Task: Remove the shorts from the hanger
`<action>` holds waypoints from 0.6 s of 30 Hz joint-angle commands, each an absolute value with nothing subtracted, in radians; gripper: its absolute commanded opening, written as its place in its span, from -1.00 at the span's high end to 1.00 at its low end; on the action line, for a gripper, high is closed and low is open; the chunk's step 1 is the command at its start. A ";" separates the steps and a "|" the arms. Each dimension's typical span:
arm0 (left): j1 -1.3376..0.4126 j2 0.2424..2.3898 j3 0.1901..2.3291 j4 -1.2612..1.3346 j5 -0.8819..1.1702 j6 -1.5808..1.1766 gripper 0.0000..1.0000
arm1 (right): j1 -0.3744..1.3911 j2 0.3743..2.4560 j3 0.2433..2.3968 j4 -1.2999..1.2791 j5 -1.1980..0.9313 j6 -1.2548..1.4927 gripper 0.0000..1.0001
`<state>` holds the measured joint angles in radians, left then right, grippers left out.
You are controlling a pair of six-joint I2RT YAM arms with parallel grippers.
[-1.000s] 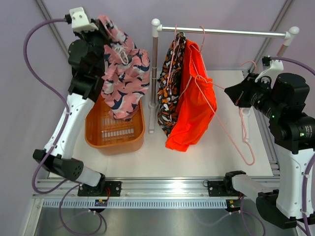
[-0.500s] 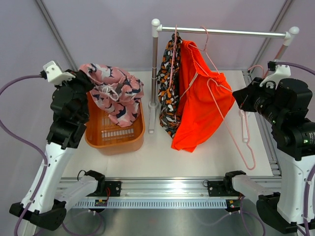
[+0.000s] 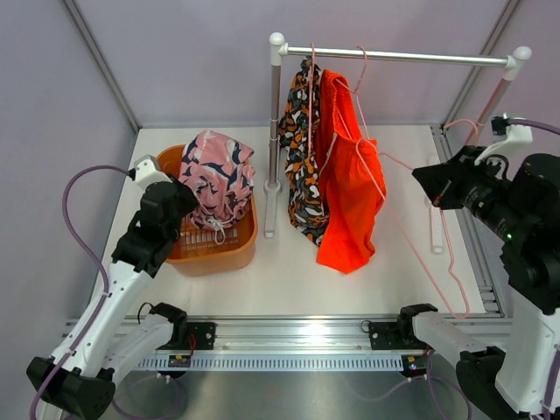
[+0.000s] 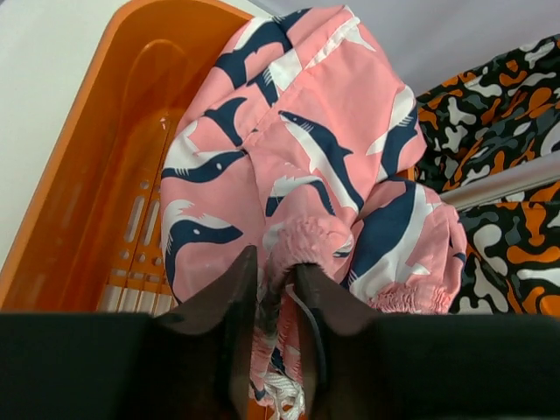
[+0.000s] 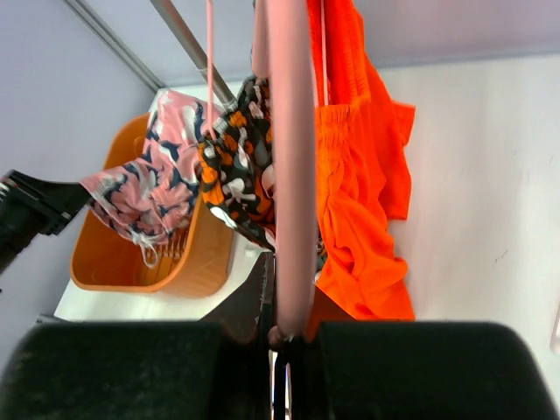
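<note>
The pink shorts [image 3: 217, 175] with navy and white sharks lie heaped in the orange basket [image 3: 206, 258]. My left gripper [image 3: 186, 198] sits at the basket's left side; in the left wrist view its fingers [image 4: 236, 297] stand narrowly apart with a fold of those pink shorts [image 4: 306, 166] and the drawstring between them. The orange shorts [image 3: 350, 192] and the black patterned shorts [image 3: 302, 166] hang from the rail [image 3: 420, 58]. My right gripper [image 3: 426, 182] is shut on a pink hanger [image 5: 289, 131], to the right of the orange shorts [image 5: 359, 192].
The rail's white post [image 3: 274, 131] stands between the basket and the hanging shorts. The pink wire by the table's right edge is part of the hanger in my right gripper. The purple back wall is close behind the rail.
My left arm has come down from high up and lowered the pink shorts into the basket. The orange shorts, pulled out to the right a moment ago, hang straighter now.
</note>
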<state>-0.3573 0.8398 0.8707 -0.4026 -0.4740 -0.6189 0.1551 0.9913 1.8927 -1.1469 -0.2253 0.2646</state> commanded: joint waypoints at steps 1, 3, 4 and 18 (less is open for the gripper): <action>-0.360 0.818 0.830 -0.376 -0.408 -0.681 0.44 | 0.158 0.994 2.008 -1.202 -0.168 0.236 1.00; -0.360 0.822 0.810 -0.380 -0.379 -0.690 0.12 | 0.158 0.991 2.051 -1.206 -0.103 0.239 1.00; -0.360 0.821 0.805 -0.379 -0.374 -0.689 0.00 | 0.160 0.986 2.062 -1.204 -0.085 0.241 1.00; -0.360 0.764 0.841 -0.437 -0.143 -0.658 -0.98 | 0.158 1.195 2.107 -1.157 0.158 0.146 1.00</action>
<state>-0.3573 0.8139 0.7967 -0.4332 -0.2409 -0.6552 0.1555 1.0752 2.0701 -1.2060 0.0616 0.1967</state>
